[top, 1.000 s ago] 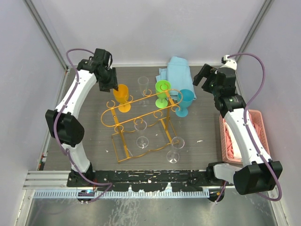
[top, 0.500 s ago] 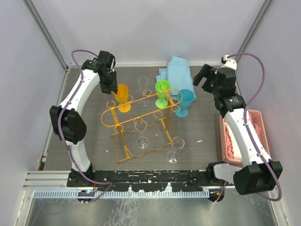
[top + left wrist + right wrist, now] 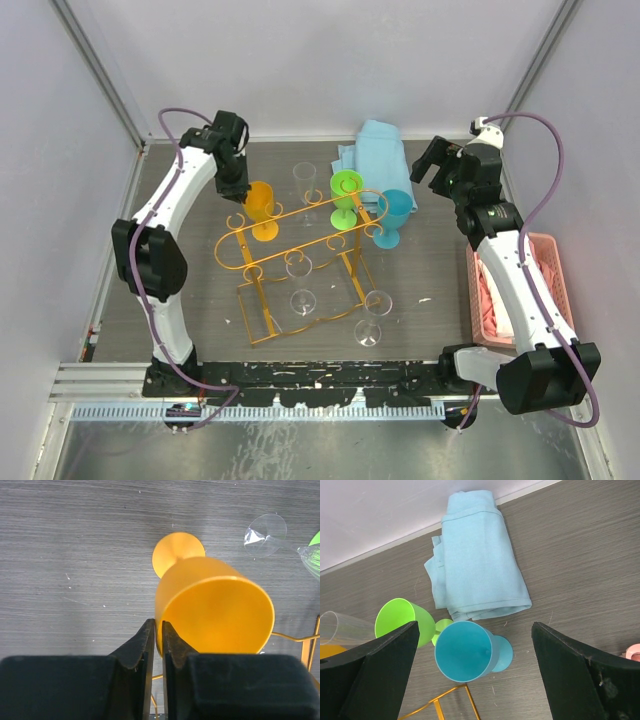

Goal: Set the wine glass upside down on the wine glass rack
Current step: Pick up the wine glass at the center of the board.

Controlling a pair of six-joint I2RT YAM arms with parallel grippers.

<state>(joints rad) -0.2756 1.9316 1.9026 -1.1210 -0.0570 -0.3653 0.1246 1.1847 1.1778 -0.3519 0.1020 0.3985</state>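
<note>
The orange wine glass stands on its foot on the bench, mouth up, just behind the left end of the rack. From the left wrist view I see my left gripper closed on its rim at the near left side, with one finger inside the bowl and one outside. The foot still rests on the bench.

A clear glass sits inside the rack's frame; I cannot tell whether it hangs from the rail. Another clear glass stands near the rack's front right corner, and a third stands behind the rail. A green glass and a blue glass stand at the rack's right end, with a folded blue cloth behind them.

My right gripper hangs above the bench to the right of the cloth, fingers spread wide and holding nothing.
</note>
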